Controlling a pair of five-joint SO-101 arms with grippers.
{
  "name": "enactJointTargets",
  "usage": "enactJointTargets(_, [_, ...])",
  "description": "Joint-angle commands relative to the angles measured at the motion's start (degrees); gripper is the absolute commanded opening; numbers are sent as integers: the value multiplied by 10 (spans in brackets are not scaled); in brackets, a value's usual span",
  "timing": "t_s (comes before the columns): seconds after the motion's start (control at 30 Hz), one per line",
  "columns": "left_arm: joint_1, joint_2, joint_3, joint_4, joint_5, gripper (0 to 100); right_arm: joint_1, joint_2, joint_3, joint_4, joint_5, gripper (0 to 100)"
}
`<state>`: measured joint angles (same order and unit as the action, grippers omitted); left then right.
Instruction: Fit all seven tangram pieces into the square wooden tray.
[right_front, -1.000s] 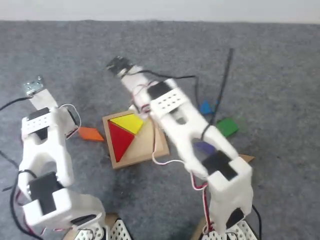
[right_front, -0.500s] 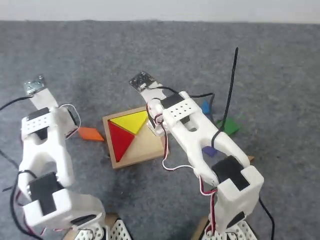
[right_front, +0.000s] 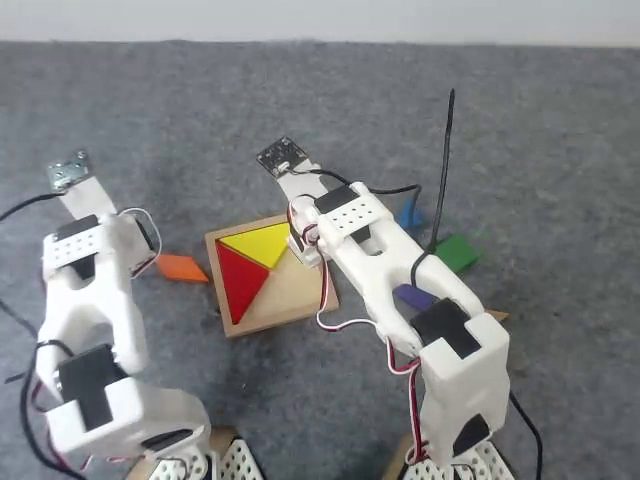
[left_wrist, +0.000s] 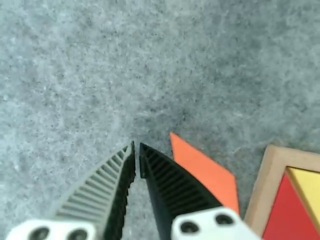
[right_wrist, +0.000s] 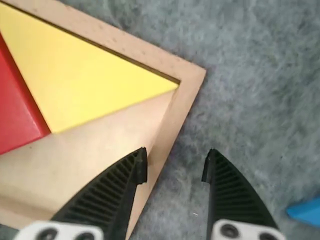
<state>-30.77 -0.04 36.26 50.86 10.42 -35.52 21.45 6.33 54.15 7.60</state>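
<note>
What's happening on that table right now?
Left gripper shut, beside orange piece. Right gripper open over tray rim. Yellow triangle, red triangle inside.

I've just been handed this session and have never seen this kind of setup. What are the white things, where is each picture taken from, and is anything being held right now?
The white things are two small robot arms, left and right. Each ends in a two-fingered gripper. The wide picture comes from a fixed camera looking down. The other two come from cameras on the arms' wrists, looking along the fingers.

On the grey carpet lies the square wooden tray, with a yellow triangle and a red triangle in it. Loose around it are an orange piece, a blue piece, a green piece and a purple piece.

The left gripper is shut and empty, beside the orange piece. The right gripper is open and empty at the tray's corner, with one finger over wood and the other over carpet.
</note>
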Motion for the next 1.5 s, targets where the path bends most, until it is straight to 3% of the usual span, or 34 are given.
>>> enactJointTargets(0.0, [4, -31, -4, -5, -5, 12, -4, -7, -27, -11, -7, 193])
enactJointTargets(0.2, [4, -32, 0, -6, -5, 12, -16, -7, -26, -12, -9, 193])
enactJointTargets(0.37, [4, -32, 0, -7, -5, 12, -16, -7, -26, -8, -79, 193])
enactJointTargets(0.6, [4, -32, 0, -7, -5, 12, -15, 37, -55, -1, -118, 190])
enactJointTargets(0.8, [4, -32, 0, -7, -5, 12, -10, 87, -132, 59, -125, 9])
enactJointTargets(0.93, [4, -32, 0, -6, -5, 12, 30, 98, -178, 108, -134, 11])
enactJointTargets(1.13, [4, -32, 0, -6, -5, 12, 91, 99, -199, 123, -245, 7])
enactJointTargets(1.3, [4, -32, 0, -5, -5, 12, 91, 102, -200, 118, -295, 9])
enactJointTargets(1.47, [4, -32, 0, -5, -5, 12, 73, 102, -200, 117, -293, 9])
